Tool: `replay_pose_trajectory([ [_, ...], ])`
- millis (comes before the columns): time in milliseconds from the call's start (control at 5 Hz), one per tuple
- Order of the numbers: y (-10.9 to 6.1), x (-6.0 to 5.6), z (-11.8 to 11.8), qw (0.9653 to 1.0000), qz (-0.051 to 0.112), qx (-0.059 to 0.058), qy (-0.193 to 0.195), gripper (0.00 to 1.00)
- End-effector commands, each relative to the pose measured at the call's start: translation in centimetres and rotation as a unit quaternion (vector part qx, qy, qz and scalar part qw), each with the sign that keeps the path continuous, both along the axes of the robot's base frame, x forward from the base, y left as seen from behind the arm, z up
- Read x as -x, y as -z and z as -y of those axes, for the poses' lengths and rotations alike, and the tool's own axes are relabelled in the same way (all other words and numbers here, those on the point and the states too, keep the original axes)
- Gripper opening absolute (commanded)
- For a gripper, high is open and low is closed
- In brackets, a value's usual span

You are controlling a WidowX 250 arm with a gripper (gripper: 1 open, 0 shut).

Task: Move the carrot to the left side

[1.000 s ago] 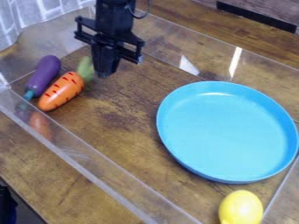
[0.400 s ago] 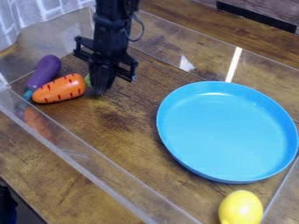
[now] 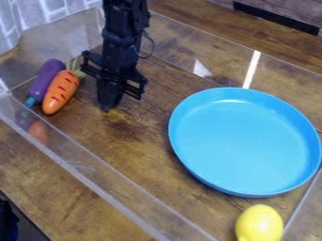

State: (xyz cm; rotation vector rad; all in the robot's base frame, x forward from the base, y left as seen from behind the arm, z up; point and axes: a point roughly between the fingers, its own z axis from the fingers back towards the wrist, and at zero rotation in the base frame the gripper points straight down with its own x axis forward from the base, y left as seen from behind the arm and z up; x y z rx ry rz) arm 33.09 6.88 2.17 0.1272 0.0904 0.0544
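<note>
The orange carrot (image 3: pixel 59 90) lies tilted on the wooden table at the left, its pale green tip (image 3: pixel 77 70) pointing up-right. It rests against the purple eggplant (image 3: pixel 47 77) on its left. My black gripper (image 3: pixel 111 104) points straight down just right of the carrot, fingertips close to the tabletop. Its fingers are pressed together and hold nothing. I cannot tell whether the gripper body touches the carrot's leafy end.
A large blue plate (image 3: pixel 246 141) fills the right half of the table. A yellow lemon (image 3: pixel 259 224) sits at the front right edge. Clear plastic walls (image 3: pixel 75 165) border the work area at the left and front.
The gripper has dropped lower and shifted slightly left. The carrot has swung from lying nearly flat to a steeper tilt, closer against the eggplant.
</note>
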Motion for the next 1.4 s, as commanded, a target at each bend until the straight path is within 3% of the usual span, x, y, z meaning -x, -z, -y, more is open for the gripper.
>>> replay_pose_trajectory([
  [0,-0.8,-0.9,0.2,0.9998,0.016,-0.006,0.009,0.0],
  [800,-0.2,-1.6,0.3,0.9997,0.001,-0.013,0.022,0.0],
  [1000,-0.2,-1.2,-0.7,0.9999,0.001,-0.008,0.015,1.0],
  [1200,-0.5,-0.6,-1.5,1.0,0.001,-0.003,0.009,1.0],
])
